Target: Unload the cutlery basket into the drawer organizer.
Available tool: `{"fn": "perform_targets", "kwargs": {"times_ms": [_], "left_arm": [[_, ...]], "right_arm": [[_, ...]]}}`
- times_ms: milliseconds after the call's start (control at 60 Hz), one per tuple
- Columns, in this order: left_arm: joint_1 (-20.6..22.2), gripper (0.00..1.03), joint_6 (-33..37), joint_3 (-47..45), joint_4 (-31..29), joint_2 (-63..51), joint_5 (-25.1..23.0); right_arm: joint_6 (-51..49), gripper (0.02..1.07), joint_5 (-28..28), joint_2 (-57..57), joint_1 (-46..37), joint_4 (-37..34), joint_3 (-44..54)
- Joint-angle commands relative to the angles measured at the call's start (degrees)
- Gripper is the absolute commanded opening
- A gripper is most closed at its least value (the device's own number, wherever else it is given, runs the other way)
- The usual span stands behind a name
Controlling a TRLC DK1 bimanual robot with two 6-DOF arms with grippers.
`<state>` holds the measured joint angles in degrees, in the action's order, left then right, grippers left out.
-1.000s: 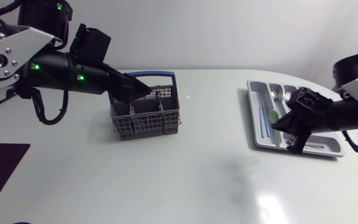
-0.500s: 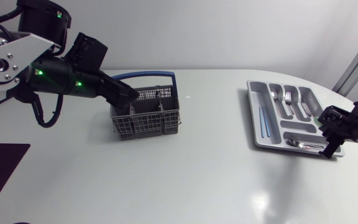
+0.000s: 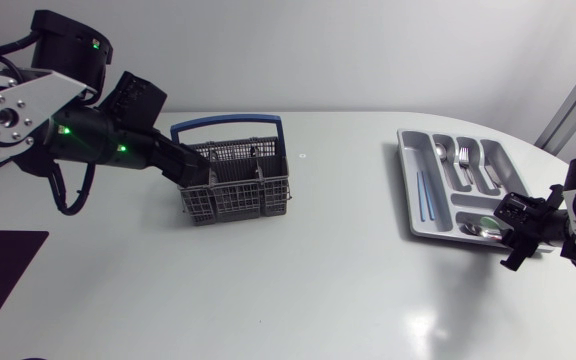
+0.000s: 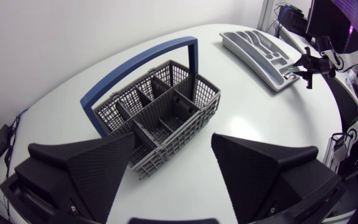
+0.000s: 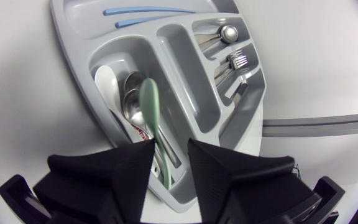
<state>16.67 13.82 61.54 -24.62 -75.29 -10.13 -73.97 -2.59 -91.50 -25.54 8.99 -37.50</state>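
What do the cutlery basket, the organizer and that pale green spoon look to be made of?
Cutlery basket: grey moulded plastic by the look, with matte lattice walls and a blue handle.
Drawer organizer: likely grey plastic, smooth with a soft sheen and rounded moulded dividers.
Green spoon: probably plastic, with an even opaque colour and no mirror shine, unlike the reflective metal spoons beside it.

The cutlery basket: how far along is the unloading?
Nearly finished, it seems. Spoons, forks and blue pieces already lie in the organizer. A green spoon lies in its spoon compartment, between the right gripper's open fingers. The basket looks empty ahead of the open left gripper, so little seems left.
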Motion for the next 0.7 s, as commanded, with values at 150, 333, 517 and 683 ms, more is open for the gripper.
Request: {"fn": "perform_targets", "kwargs": {"times_ms": [150, 333, 517, 683], "left_arm": [[-3.04, 0.86, 1.64, -2.56, -0.95, -0.56, 0.37], [-5.24, 0.86, 1.91, -2.65, -1.31, -0.91, 0.37], [-8.32, 0.86, 1.47, -2.92, -1.57, -3.9, 0.37], [-11.57, 0.86, 1.47, -2.74, -1.39, -6.1, 0.37]], "right_arm": [[0.59, 1.02, 0.74, 5.81, 0.23, -4.07, -0.03], [7.0, 1.02, 0.04, 13.02, 1.81, -13.74, -4.34], [18.52, 1.02, -0.22, 16.71, 10.16, -19.54, -7.5], [31.17, 1.02, -0.22, 16.27, 22.11, -22.79, -10.93]]}}
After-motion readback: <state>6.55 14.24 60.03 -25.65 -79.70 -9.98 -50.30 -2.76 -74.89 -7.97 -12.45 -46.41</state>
